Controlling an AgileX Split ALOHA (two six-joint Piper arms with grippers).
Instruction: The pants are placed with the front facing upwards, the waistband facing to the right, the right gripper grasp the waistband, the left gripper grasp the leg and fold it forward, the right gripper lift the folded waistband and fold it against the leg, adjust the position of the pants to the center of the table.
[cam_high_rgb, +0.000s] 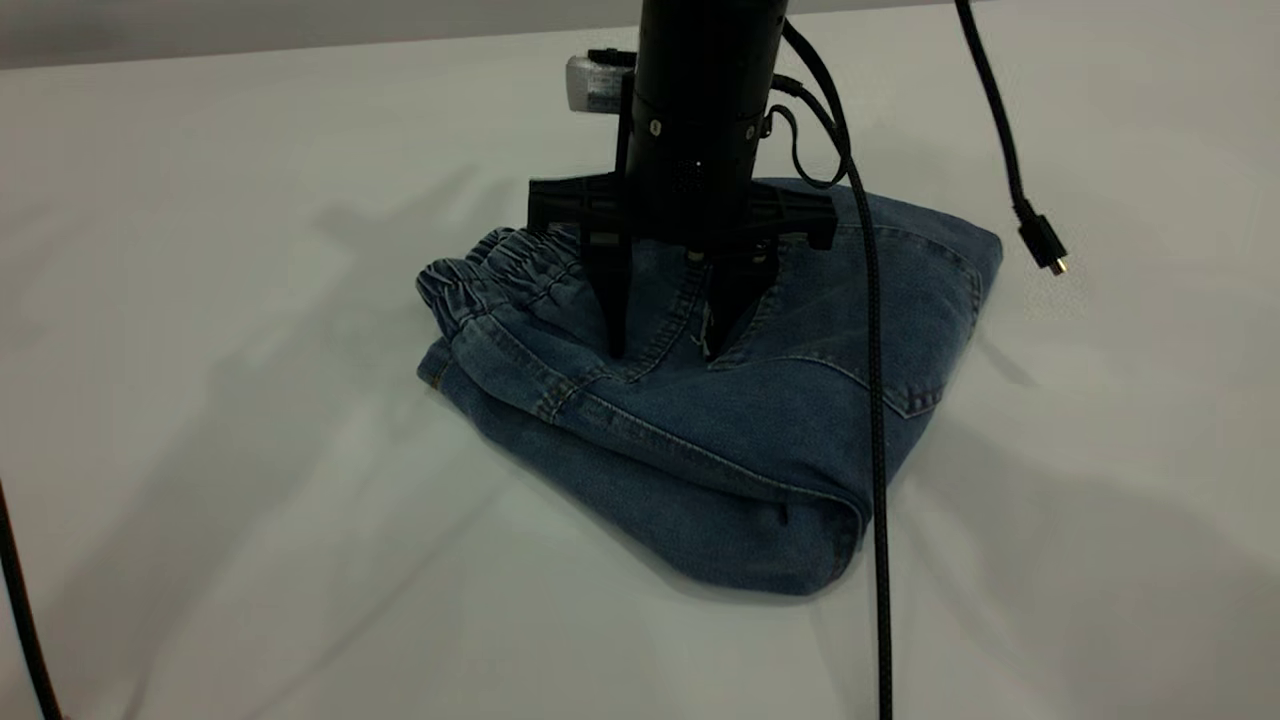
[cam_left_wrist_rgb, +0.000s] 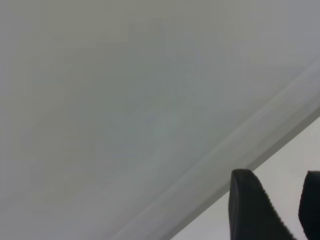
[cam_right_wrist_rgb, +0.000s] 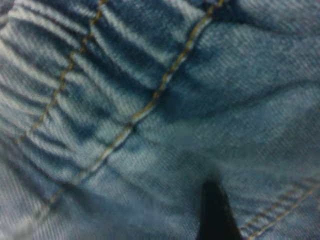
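Observation:
The blue denim pants (cam_high_rgb: 760, 420) lie folded into a thick bundle on the white table (cam_high_rgb: 250, 500). Their ruched waistband (cam_high_rgb: 490, 275) is on top at the bundle's left end. My right gripper (cam_high_rgb: 668, 350) points straight down, open, with both fingertips pressing on the top denim layer just right of the waistband. The right wrist view is filled with the denim, showing the gathered waistband (cam_right_wrist_rgb: 75, 85) and one dark fingertip (cam_right_wrist_rgb: 214, 212). My left gripper (cam_left_wrist_rgb: 285, 210) is out of the exterior view. In its own wrist view it is open over the bare table (cam_left_wrist_rgb: 125, 100), holding nothing.
A black braided cable (cam_high_rgb: 880, 430) hangs from the right arm across the pants' right side. Another cable with a loose connector (cam_high_rgb: 1045, 245) dangles at the upper right. A dark cable (cam_high_rgb: 20, 610) runs along the left edge.

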